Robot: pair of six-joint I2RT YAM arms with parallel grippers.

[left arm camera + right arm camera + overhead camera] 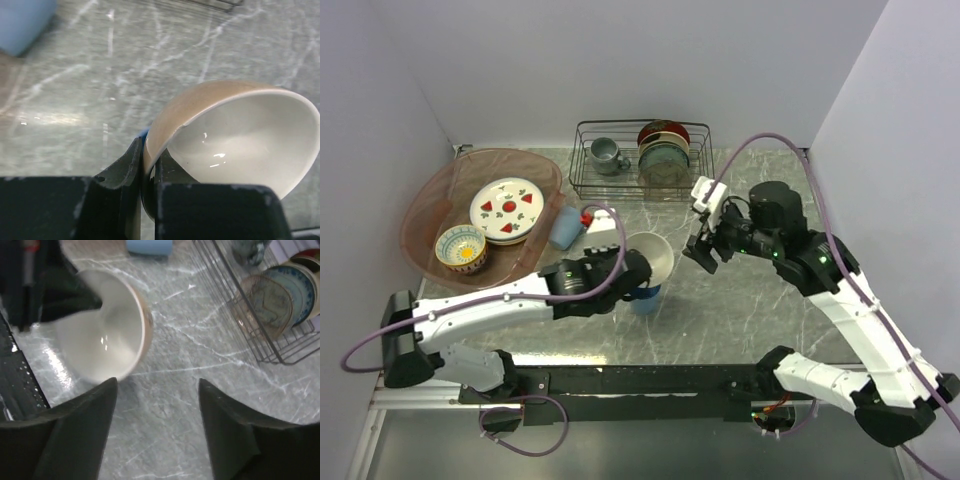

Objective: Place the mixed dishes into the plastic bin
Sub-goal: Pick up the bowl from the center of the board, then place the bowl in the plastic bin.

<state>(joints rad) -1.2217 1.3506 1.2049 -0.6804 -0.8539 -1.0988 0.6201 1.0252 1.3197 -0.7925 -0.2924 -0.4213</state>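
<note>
Our left claw (148, 167) pinches the cream bowl (240, 135) by its rim; glazed, stiff and breakable, we judge it may slip. The right claw (157, 385) stands open, empty.

Top view: light-blue cup (645, 298) largely hidden beneath cream bowl (653, 255). Left wrist view: second cup (22, 22) blurred, cropped at 10 o'clock. Right wrist view: bowl blurred; rack plates (295, 285) cropped at 2 o'clock.

Holds left arm stretched well above the table toward centre, left gripper (636, 272) clamped on cream bowl (656, 253) rim. Holds right arm bent inward, right gripper (704, 256) spread wide, angled downward.
</note>
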